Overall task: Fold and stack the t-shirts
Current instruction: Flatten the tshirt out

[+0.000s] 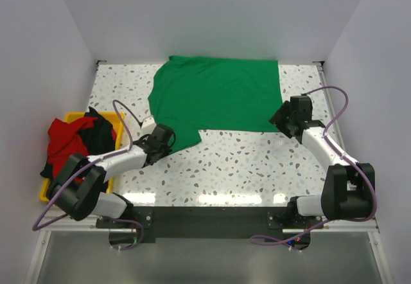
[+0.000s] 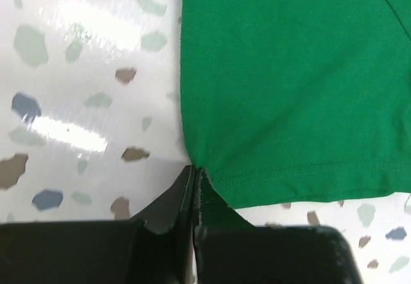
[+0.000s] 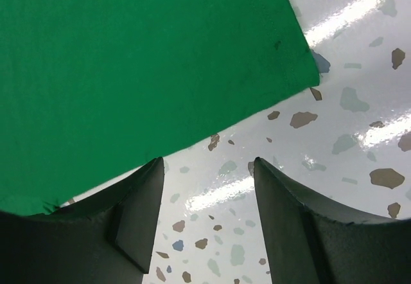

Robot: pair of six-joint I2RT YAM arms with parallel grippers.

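The left gripper (image 2: pixel 194 171) has its fingers pressed together at the near-left hem corner of the bright green cotton t-shirt (image 1: pixel 218 94). Whether cloth is caught between them I cannot tell. The right gripper (image 3: pixel 209 162) hangs spread just off the shirt's near-right corner. The shirt lies flat, its folding barely begun. Well left of it, a red t-shirt (image 1: pixel 64 136) and a black t-shirt (image 1: pixel 99 126) lie crumpled in a yellow plastic bin (image 1: pixel 43 191). Nothing is stacked.
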